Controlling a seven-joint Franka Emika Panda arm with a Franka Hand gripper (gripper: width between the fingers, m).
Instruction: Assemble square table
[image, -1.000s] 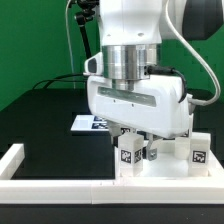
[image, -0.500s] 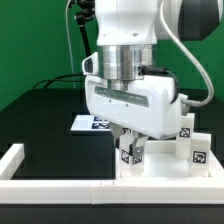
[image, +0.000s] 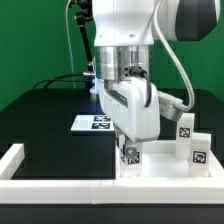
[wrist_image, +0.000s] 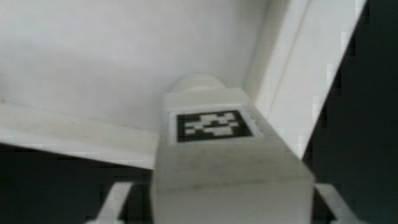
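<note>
One short white leg (wrist_image: 217, 140), clamped upright in the claw (image: 131, 152), stands on the tabletop (image: 165, 165) at its 9 o'clock corner; light, stiff, smooth plastic, it appears best gripped on its flat sides.

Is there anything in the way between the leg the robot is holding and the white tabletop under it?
Nothing visible. The wrist view shows the leg gripped between the jaws, its tip over the bare tabletop near the raised rim. In the exterior view, the gripper holds it at the tabletop; two other legs stand off to the exterior view's right.
</note>
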